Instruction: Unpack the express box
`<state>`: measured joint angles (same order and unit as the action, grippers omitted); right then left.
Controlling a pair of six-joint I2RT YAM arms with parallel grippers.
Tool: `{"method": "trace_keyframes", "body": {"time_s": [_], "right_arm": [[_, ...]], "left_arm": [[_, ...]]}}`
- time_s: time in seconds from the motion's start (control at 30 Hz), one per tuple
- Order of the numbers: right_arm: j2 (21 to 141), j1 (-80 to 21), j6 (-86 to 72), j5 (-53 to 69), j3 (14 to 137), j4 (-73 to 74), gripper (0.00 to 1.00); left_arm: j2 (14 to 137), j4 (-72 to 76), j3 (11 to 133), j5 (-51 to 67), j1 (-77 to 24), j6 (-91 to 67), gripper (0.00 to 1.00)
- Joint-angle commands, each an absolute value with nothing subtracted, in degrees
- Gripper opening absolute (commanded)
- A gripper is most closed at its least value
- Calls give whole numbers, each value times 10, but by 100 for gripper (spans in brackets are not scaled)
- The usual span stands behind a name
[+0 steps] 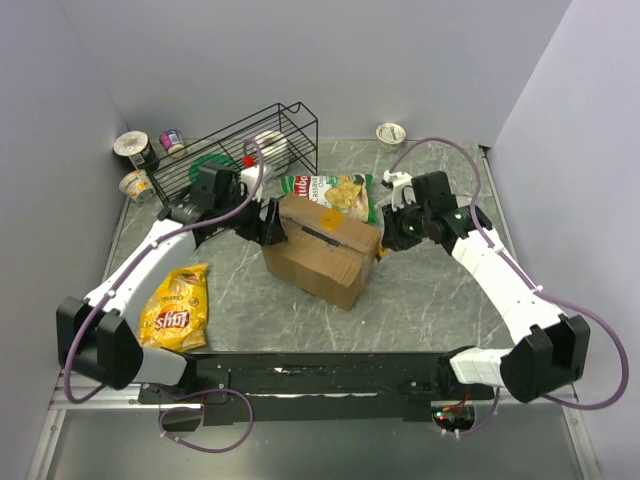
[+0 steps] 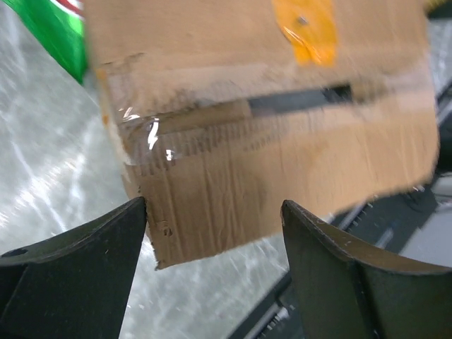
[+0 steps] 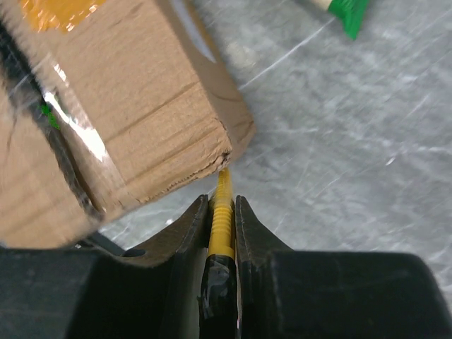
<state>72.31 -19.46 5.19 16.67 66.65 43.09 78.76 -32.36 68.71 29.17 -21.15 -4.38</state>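
Observation:
The express box (image 1: 320,245), brown cardboard with a round orange sticker (image 1: 326,213), stands mid-table with its taped top flaps down and a dark slit (image 2: 296,99) along the seam. My left gripper (image 1: 270,222) is open at the box's left side; in the left wrist view its fingers (image 2: 106,240) straddle the box's near flap corner (image 2: 205,212) without touching it. My right gripper (image 1: 385,240) is shut on a yellow ribbed tool (image 3: 222,215) at the box's right corner. The tool's tip meets the frayed box corner (image 3: 224,161).
A green chip bag (image 1: 330,192) lies just behind the box. A yellow chip bag (image 1: 175,308) lies near the left front. A black wire rack (image 1: 235,150) and three cups (image 1: 132,148) stand at the back left, and another cup (image 1: 391,133) at the back.

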Motion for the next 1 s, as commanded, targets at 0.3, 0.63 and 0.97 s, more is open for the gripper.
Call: {"method": "trace_keyframes", "body": {"time_s": [0.3, 0.63, 0.97], "right_arm": [[788, -178, 71, 166, 744, 390, 0], [837, -160, 63, 175, 800, 379, 0], [738, -63, 19, 149, 811, 403, 0]], "left_arm": [[700, -411, 657, 532, -219, -12, 69], [699, -452, 682, 570, -213, 109, 74], [751, -392, 843, 460, -205, 60, 86]]}}
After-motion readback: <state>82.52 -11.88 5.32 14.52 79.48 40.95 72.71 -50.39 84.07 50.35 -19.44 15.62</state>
